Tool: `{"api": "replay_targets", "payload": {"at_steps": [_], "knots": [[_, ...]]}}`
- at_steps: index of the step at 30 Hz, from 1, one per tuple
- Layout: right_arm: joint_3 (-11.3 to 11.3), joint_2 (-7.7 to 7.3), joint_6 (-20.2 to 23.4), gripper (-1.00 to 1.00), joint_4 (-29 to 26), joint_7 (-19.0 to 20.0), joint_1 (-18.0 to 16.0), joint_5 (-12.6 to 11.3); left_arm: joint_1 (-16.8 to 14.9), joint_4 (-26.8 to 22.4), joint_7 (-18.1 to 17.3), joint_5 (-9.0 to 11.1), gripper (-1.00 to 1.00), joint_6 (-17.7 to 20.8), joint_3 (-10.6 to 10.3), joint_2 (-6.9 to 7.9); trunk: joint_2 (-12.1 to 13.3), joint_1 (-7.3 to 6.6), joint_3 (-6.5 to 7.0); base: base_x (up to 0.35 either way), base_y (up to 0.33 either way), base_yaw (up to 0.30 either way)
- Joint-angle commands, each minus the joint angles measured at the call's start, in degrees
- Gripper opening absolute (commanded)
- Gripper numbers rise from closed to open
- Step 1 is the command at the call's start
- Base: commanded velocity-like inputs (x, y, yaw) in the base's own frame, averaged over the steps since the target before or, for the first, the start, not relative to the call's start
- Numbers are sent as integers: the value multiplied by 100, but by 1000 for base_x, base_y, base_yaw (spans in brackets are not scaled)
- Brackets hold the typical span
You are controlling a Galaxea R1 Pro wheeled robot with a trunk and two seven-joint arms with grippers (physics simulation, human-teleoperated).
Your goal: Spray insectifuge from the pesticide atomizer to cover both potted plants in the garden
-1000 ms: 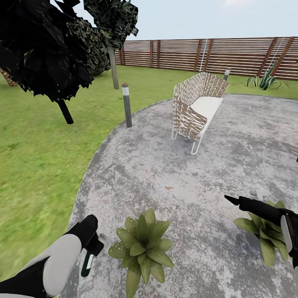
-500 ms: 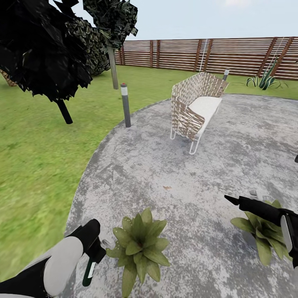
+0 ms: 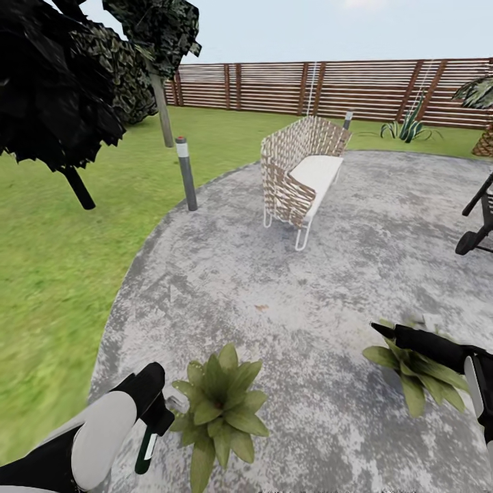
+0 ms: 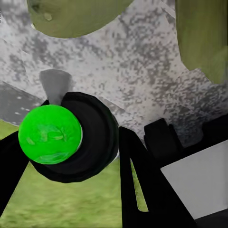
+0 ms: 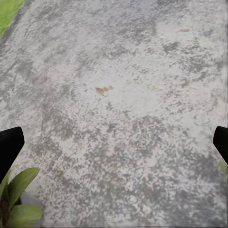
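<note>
We are gripping the atomizer point(image 3: 146, 445) in our left hand point(image 3: 159, 419) beside one plant point(image 3: 212, 414); our right hand point(image 3: 383, 331) is hanging open over the other plant point(image 3: 411, 373).

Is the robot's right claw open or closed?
Open. In the right wrist view the right gripper's two dark fingertips sit at opposite edges, with bare grey paving between the jaws.

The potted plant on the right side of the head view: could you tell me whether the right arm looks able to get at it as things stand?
Probably yes. The right gripper hangs just over that potted plant, its fingers spread apart, and nothing stands between them on the paving. The left gripper holds the pesticide atomizer, though.
</note>
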Motion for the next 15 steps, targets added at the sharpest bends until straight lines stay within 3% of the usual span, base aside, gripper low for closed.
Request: {"api": "replay_targets", "payload": {"at_steps": [1, 10, 15], "knots": [[-14, 4, 31, 100, -6, 44, -7, 42, 1, -19, -50, -62, -100, 19, 39, -4, -2, -1, -8, 0, 163, -235], [-14, 4, 31, 100, -6, 44, -7, 42, 0, -114, -59, -62, -100, 33, 32, -3, -2, -1, -15, 0, 266, -46], [-14, 4, 31, 100, -6, 44, -7, 42, -3, -192, -60, -62, -100, 35, 26, -8, -2, -1, -15, 0, 93, 0]]}}
